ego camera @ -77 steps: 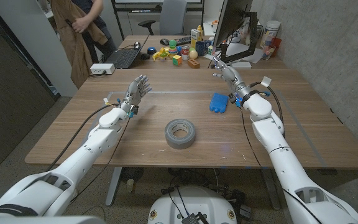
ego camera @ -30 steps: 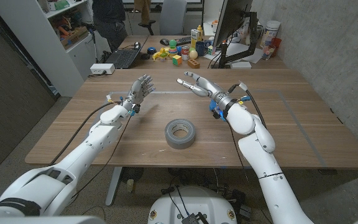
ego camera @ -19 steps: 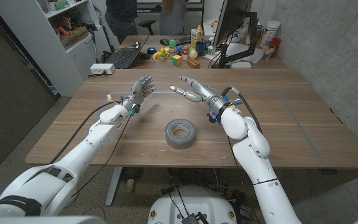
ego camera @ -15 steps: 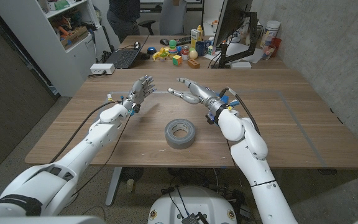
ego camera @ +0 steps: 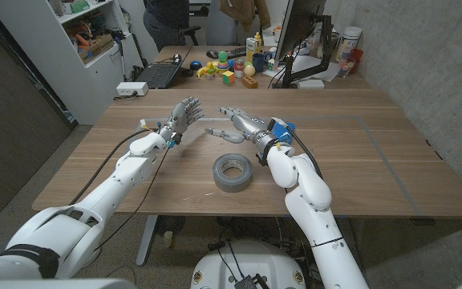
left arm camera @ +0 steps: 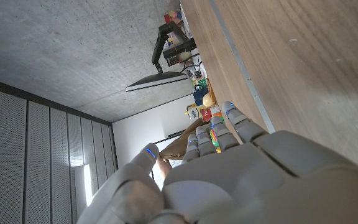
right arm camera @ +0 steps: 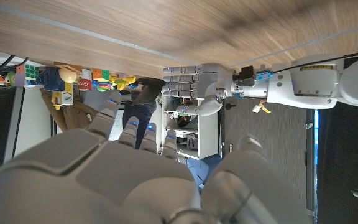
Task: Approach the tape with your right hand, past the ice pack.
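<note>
The right hand (ego camera: 237, 126) is raised over the wooden table (ego camera: 391, 160), just beyond the tape (ego camera: 233, 172), with its fingers spread apart and pointing toward the robot's left; it holds nothing. Its forearm bends back over the table's near right part. The left hand (ego camera: 180, 116) stands raised, fingers up and apart, holding nothing, close to the right fingertips but not touching.

The tape, a grey roll lying flat, sits near the table's middle, closer to the robot than both hands. A bit of the blue ice pack (ego camera: 286, 126) shows behind the right wrist.

The right wrist view shows the left hand (right arm camera: 194, 87) facing it and coloured toys (right arm camera: 67, 78) beyond. The left wrist view shows a monitor (left arm camera: 160, 78) beyond its own hand (left arm camera: 229, 168).

Bare wood lies all around the tape.
</note>
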